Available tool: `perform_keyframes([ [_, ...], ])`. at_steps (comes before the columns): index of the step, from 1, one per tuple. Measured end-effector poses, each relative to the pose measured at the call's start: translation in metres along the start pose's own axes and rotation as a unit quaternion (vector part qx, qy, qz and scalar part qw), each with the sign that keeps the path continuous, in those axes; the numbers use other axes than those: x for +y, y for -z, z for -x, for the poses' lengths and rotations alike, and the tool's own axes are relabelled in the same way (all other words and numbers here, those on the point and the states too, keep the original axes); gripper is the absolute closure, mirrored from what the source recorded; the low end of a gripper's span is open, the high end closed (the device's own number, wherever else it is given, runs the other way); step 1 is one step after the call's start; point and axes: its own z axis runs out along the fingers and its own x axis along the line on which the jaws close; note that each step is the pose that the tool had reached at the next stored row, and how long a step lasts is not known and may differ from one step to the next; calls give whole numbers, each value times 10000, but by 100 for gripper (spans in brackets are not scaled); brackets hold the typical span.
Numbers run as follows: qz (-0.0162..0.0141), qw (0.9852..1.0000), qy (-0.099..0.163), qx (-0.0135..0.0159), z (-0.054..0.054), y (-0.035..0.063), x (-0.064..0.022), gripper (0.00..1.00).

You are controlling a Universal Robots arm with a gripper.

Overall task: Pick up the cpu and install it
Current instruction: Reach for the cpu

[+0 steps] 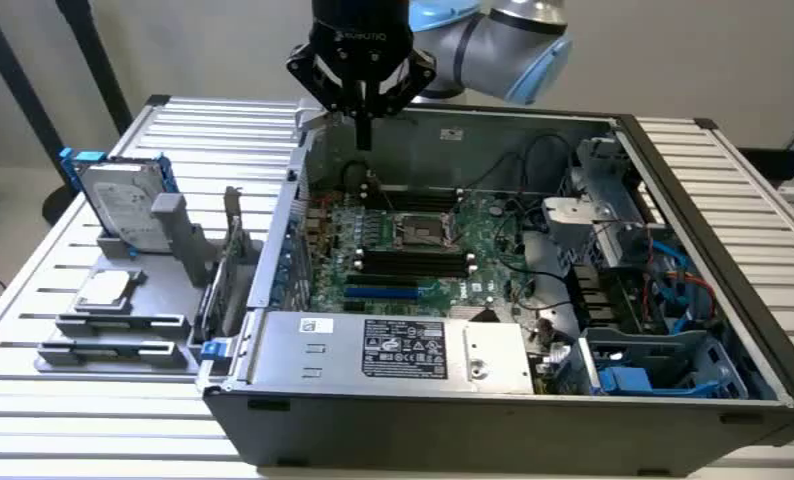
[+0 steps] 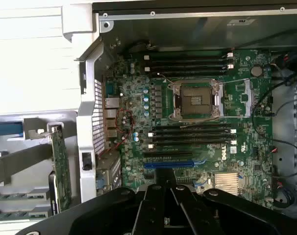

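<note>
On the exterior view's left, outside the case, I have the grey rack (image 1: pixel 170 235) standing on the slatted table (image 1: pixel 64 410). A hard drive (image 1: pixel 114 205) stands upright at the rack's far end. Nearer the camera, the cpu (image 1: pixel 104 290) lies flat on one of the rack's blocks with its metal top up. It looks square to me, so I can't give it a long axis. Its edges run roughly in line with the rack, and it is well apart from the gripper.

Moving right, the case (image 1: pixel 504 430) lies open on its side. Inside, the board (image 1: pixel 370 275) covers the floor, the power supply (image 1: pixel 397 348) runs along the near wall, and drive cages with blue parts fill the exterior view's right end. The socket (image 1: pixel 421 232) sits about mid-board.

My gripper (image 1: pixel 364 135) hangs over the board in the open case, pointing down. Its fingers are pressed together and hold nothing.

The wrist view looks straight down past the gripper (image 2: pixel 163 193) onto the board (image 2: pixel 134 103). There I can make out detail the other camera doesn't give me: the socket (image 2: pixel 196 99) with its contact field bare, memory slots (image 2: pixel 190 61) on both sides of it, a blue slot (image 2: pixel 174 164) and a finned heat sink (image 2: pixel 229 180).
</note>
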Motion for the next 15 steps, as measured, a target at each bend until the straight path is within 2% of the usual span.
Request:
perform_keyframes([
  [10, -1, 10000, -1, 0, -10, 1, 0, 89],
  [15, 0, 10000, 0, 0, -220, -9, -15, 89],
])
